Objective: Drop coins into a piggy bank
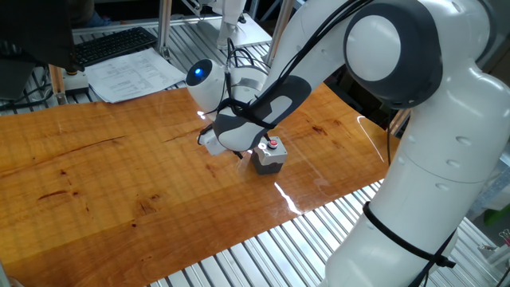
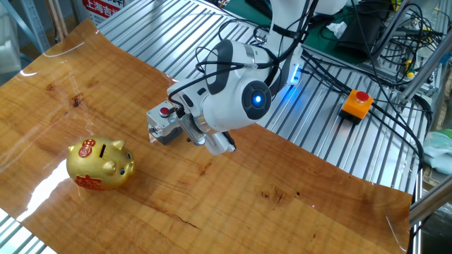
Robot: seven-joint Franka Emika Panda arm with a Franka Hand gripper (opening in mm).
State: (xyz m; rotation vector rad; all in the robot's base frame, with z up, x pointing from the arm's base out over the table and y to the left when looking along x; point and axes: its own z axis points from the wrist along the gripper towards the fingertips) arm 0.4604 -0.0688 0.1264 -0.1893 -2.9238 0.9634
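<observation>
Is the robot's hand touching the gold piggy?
Apart. In the other fixed view, bare wood shows between the gripper and the piggy bank; the gripper is beside the grey button box instead.

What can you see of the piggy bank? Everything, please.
The piggy bank shows only in the other fixed view. It is a small, shiny golden pig with red markings: a round emblem on its rear top and a patch low on its side. A dark coin slot runs across its back. It stands upright on the wooden tabletop near the front edge, snout towards the right of the picture. Nothing touches it but the table; the gripper is well away.
</observation>
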